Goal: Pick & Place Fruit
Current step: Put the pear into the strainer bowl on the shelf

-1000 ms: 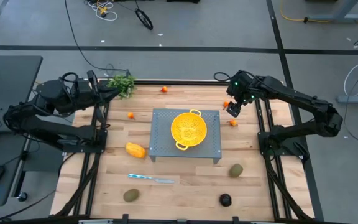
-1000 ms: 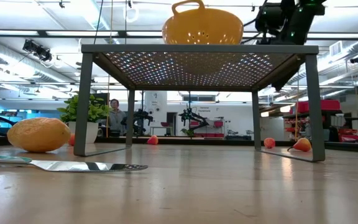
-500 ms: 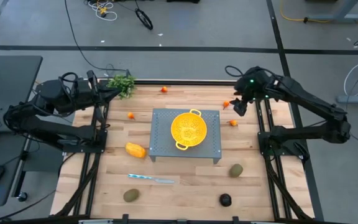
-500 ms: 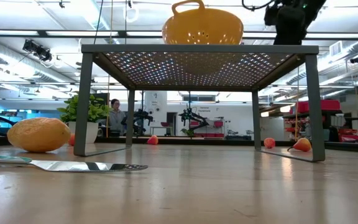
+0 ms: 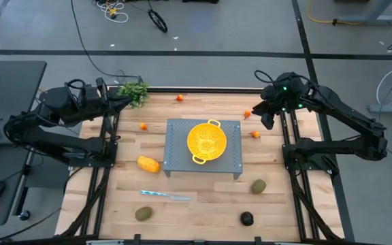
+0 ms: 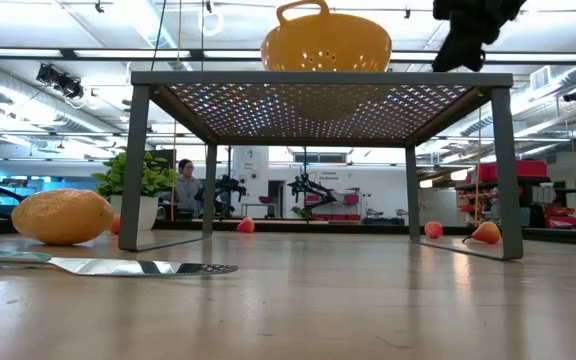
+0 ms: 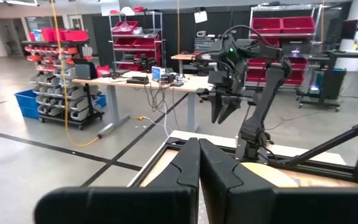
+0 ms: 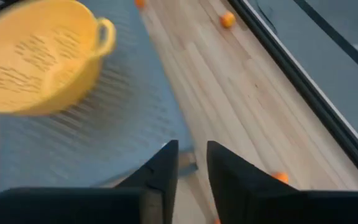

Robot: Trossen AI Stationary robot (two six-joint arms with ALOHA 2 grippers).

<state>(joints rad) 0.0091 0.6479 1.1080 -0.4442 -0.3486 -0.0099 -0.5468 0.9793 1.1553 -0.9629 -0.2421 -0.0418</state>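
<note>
The right hand (image 5: 267,117) hangs above the bench's (image 5: 203,211) far right corner, fingers (image 8: 166,163) narrowly apart, nothing between them — a small orange-red fruit (image 5: 248,114) lies just beside it, another (image 5: 255,134) nearer the grey rack (image 5: 233,163) (yellow colander (image 5: 205,141) on top). The left hand (image 7: 199,163), pressed shut, waits at the far left corner.

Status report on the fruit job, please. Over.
Left gripper shut, parked back-left. Right gripper slightly open, empty, raised near orange ball. Colander on rack holds no fruit. Nothing blocking.

Colander (image 8: 39,56) blurred, cut off (wrist view) — right gripper (image 6: 465,40) top cropped.
</note>
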